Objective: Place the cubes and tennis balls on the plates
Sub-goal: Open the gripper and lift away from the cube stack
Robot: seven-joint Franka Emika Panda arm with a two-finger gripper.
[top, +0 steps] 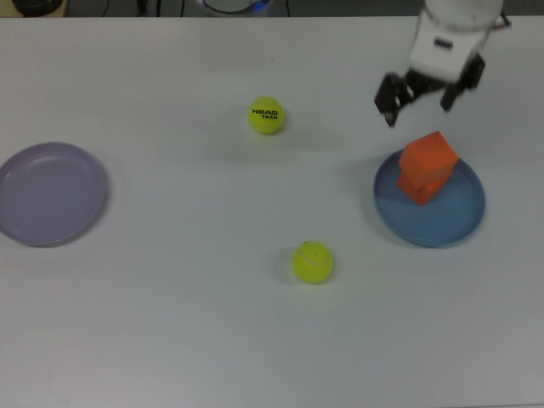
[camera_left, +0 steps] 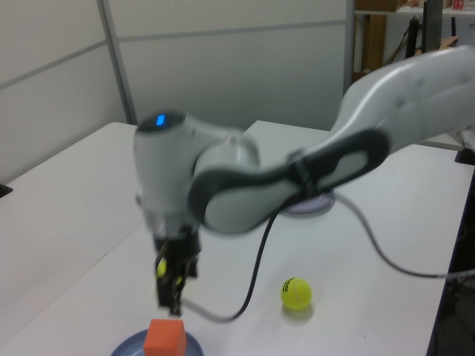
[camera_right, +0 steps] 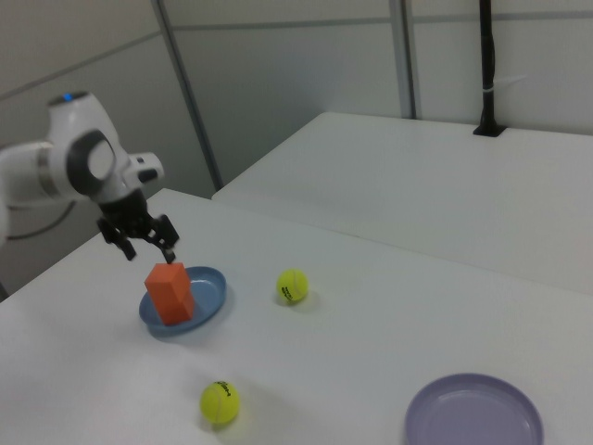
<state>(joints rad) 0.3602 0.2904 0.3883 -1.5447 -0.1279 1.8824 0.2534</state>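
Two orange cubes are stacked on the blue plate, the upper cube sitting skewed on the lower cube. In the right view the stack stands on the blue plate. My gripper hangs open and empty above the stack, shifted toward the top view's top; it also shows as the gripper and the gripper. The printed tennis ball and the plainer tennis ball lie on the table. The lilac plate holds nothing.
In the left view the top cube sits at the bottom edge, one tennis ball lies to the right, and my arm hides most of the lilac plate. White partition walls stand behind the table.
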